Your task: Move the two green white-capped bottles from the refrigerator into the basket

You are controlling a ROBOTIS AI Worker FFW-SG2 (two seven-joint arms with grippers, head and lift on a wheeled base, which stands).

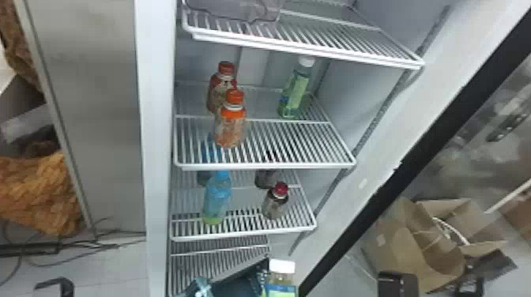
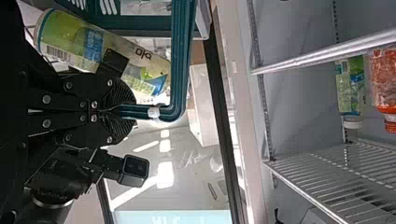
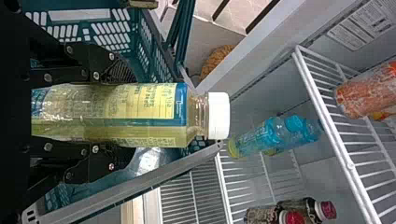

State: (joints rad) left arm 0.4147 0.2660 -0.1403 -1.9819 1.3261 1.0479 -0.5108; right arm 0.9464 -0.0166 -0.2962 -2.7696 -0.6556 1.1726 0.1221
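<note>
One green white-capped bottle (image 1: 294,93) stands at the back right of the middle refrigerator shelf. The other, a white-capped bottle (image 1: 280,282), is at the head view's bottom edge beside the dark teal basket (image 1: 241,282). In the right wrist view my right gripper (image 3: 116,115) is shut around that bottle (image 3: 149,109), cap pointing away from the gripper, with the basket (image 3: 112,35) behind. Over in the left wrist view, my left gripper (image 2: 114,111) is shut on the teal basket handle (image 2: 180,56); a green-labelled bottle (image 2: 105,51) is beside the handle, its cap hidden.
An orange-capped bottle (image 1: 230,124) and a red-capped one (image 1: 221,85) stand on the middle shelf's left. Blue bottles (image 1: 217,197) and dark bottles (image 1: 275,203) occupy the shelf below. The open door's black edge (image 1: 367,197) and a cardboard box (image 1: 418,241) are at the right.
</note>
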